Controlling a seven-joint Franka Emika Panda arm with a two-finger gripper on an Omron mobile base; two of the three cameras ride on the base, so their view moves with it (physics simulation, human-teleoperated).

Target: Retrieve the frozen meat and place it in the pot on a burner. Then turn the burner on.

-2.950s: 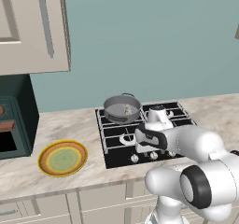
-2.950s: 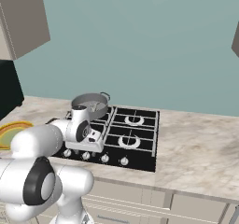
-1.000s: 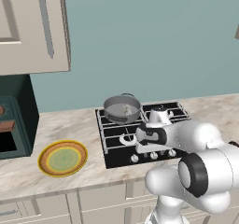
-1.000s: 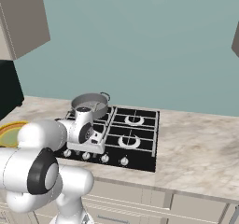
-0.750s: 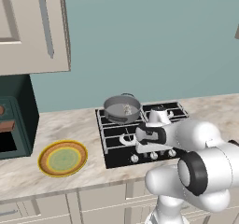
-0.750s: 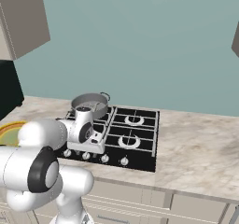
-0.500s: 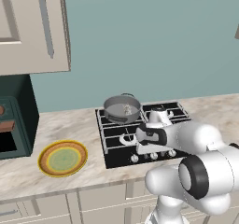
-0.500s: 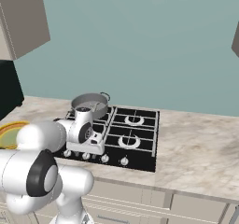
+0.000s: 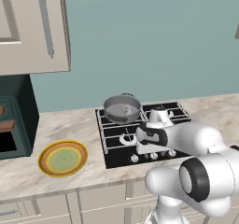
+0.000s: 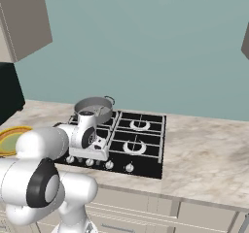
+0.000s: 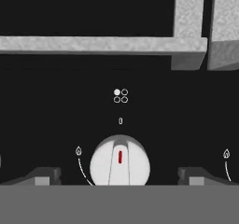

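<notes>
Gripper spread over a stove knob

Gripper (image 11: 119, 180) low over the cooktop's (image 9: 116, 157) front edge, fingertips (image 11: 42, 176) wide apart either side of a silver knob (image 11: 120, 164) with a red mark, not touching it. Frozen meat (image 9: 127, 109) lying inside the pot (image 9: 121, 109), on the rear left burner (image 10: 99, 114). Yellow-rimmed green plate (image 9: 62, 158) on the counter (image 9: 70, 129), well left of the stove.

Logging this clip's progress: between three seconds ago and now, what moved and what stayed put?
The arm has shifted slightly over the front of the cooktop, bringing the gripper down at a silver knob that sits between its open fingers. Nothing was grasped or released. The frozen meat stays in the pot on the rear burner; the plate is unmoved.
</notes>
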